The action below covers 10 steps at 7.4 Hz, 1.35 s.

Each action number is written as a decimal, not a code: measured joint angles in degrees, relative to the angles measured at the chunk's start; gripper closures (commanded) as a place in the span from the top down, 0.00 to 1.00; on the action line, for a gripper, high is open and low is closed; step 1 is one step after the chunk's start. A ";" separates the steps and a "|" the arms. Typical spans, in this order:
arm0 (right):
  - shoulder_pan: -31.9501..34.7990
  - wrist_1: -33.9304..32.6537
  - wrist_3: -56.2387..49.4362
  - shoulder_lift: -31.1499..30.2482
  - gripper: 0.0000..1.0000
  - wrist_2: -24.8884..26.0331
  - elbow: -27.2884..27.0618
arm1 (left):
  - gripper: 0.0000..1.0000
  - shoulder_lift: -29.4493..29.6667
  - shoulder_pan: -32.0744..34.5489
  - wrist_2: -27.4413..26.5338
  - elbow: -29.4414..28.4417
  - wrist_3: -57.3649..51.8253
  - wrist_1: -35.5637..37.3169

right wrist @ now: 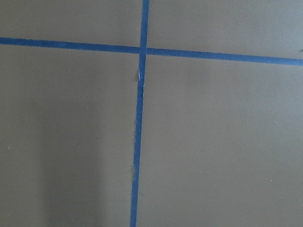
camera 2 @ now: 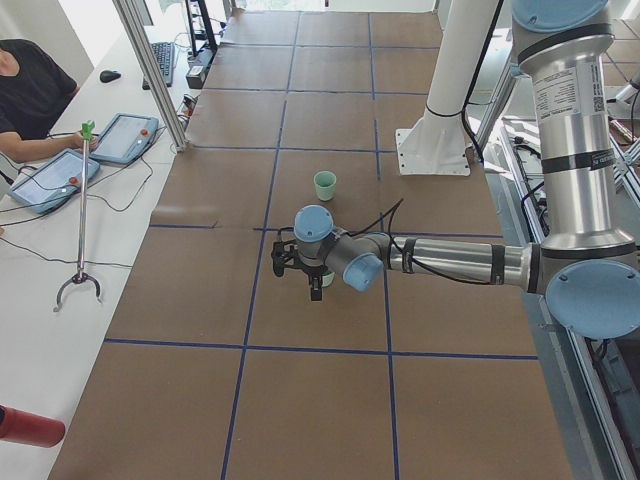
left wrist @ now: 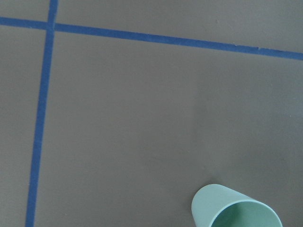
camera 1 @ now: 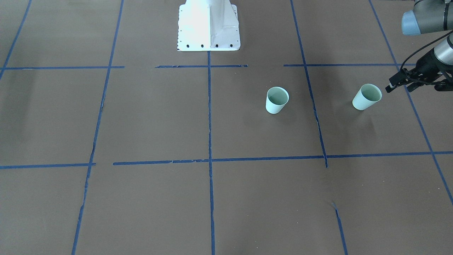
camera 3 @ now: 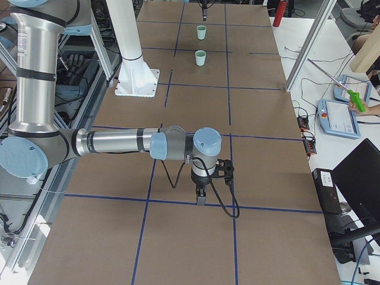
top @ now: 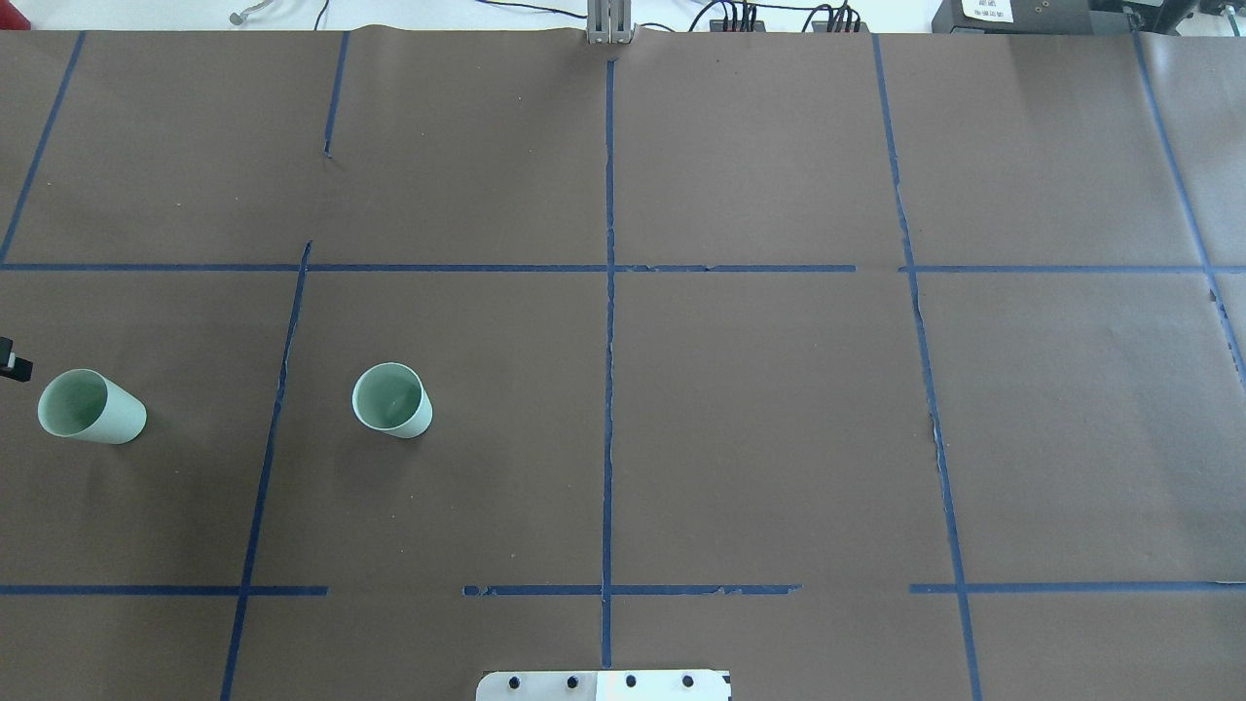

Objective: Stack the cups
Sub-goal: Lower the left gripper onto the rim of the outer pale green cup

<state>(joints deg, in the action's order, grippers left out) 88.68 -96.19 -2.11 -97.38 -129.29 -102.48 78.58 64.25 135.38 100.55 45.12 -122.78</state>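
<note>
Two pale mint-green cups stand upright on the brown table. One cup (camera 1: 277, 100) (top: 392, 400) is nearer the centre line. The other cup (camera 1: 367, 96) (top: 91, 407) is further out on my left side and shows in the left wrist view (left wrist: 234, 209), cut off at the bottom edge. My left gripper (camera 1: 389, 87) (top: 12, 362) hangs above the table just beside the outer cup's rim; its fingers are wide open and it holds nothing. My right gripper (camera 3: 200, 197) points down at bare table far from both cups; it is wide open.
The white robot base (camera 1: 208, 28) stands at the table's robot side. Blue tape lines (top: 609, 292) cross the brown paper. An operator (camera 2: 30, 90) sits at a side bench with tablets (camera 2: 125, 137) and a grabber tool (camera 2: 82, 210) beyond the far edge.
</note>
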 measured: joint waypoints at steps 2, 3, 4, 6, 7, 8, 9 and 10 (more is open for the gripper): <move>0.00 -0.01 0.00 0.00 1.00 0.00 0.00 | 1.00 0.18 -2.56 -0.63 -2.14 2.28 -3.52; 0.00 0.01 0.00 0.00 1.00 0.00 0.00 | 1.00 0.37 -3.27 -0.80 -2.95 2.57 -4.52; 0.00 0.03 0.00 0.00 1.00 0.00 0.00 | 1.00 0.51 -3.88 -0.87 -3.32 2.70 -4.98; 0.00 0.04 0.00 0.00 1.00 0.00 0.00 | 0.66 1.01 -6.08 -0.92 -3.52 3.71 -5.24; 0.00 0.02 0.00 0.00 1.00 0.00 0.00 | 0.25 1.45 -7.43 -1.23 -3.56 4.53 -5.27; 0.00 0.00 0.00 0.00 1.00 0.00 0.00 | 0.03 1.74 -8.29 -1.77 -3.57 5.06 -5.30; 0.00 0.00 0.00 0.00 1.00 0.00 0.00 | 0.00 1.93 -8.66 -2.19 -3.57 5.32 -5.33; 0.00 -0.02 0.00 0.00 1.00 0.00 0.00 | 0.00 1.98 -8.78 -2.38 -3.56 5.34 -5.35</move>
<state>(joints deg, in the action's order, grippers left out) 88.68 -96.21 -2.11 -97.38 -129.29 -102.48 80.56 55.47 133.00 96.98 50.46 -128.13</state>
